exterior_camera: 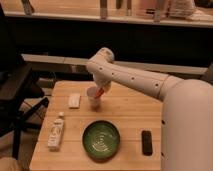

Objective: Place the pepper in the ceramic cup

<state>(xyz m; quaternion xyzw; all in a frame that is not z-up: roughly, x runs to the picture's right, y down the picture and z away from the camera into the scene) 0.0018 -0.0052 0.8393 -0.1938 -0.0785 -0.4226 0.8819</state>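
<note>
Pinching pepper (101,92), end effector (103,88) above ceramic cup (93,99) on wooden table (131,108); black chair (15,92) beside.

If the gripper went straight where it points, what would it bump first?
Probably the ceramic cup: the gripper, shut on the pepper, points down at its rim, though depth is unclear.

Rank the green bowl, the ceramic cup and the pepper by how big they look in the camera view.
1. green bowl
2. ceramic cup
3. pepper, held by the gripper right over the cup.
</note>
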